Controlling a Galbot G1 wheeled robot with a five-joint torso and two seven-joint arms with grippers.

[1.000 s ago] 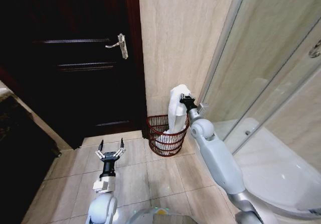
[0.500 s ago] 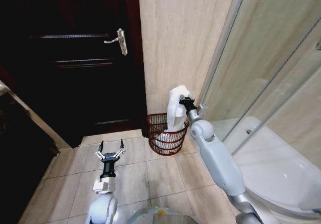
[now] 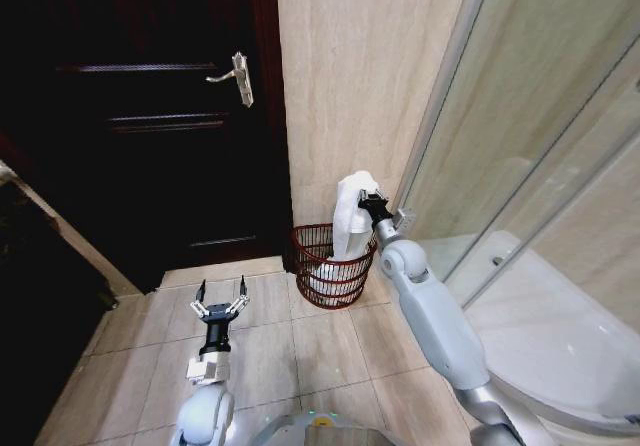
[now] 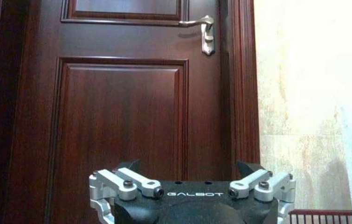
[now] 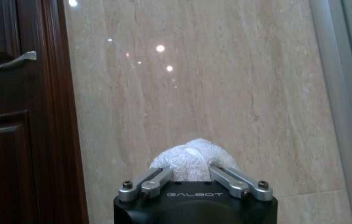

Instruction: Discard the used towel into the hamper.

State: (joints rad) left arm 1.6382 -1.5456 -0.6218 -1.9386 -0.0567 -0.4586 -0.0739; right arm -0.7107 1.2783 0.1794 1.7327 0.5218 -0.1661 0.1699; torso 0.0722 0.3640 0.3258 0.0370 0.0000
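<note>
The white towel (image 3: 350, 221) hangs from my right gripper (image 3: 368, 200), which is shut on its top fold above the hamper (image 3: 330, 267). The towel's lower end drapes down inside that dark reddish-brown wire basket, which stands on the floor against the beige wall. In the right wrist view the towel (image 5: 191, 159) bulges up between the shut fingers (image 5: 154, 179). My left gripper (image 3: 220, 301) is held low over the floor tiles to the left of the hamper, open and holding nothing. The left wrist view catches the hamper rim (image 4: 322, 215) in its corner.
A dark wooden door (image 3: 150, 126) with a metal lever handle (image 3: 236, 74) stands left of the hamper. A glass shower screen (image 3: 530, 136) and white shower tray (image 3: 560, 336) lie to the right. A tiled wall (image 3: 350, 76) stands right behind the hamper.
The head camera has shifted slightly, so the door handle sits higher in the picture. The towel stays gripped over the hamper; both arms look unmoved.
</note>
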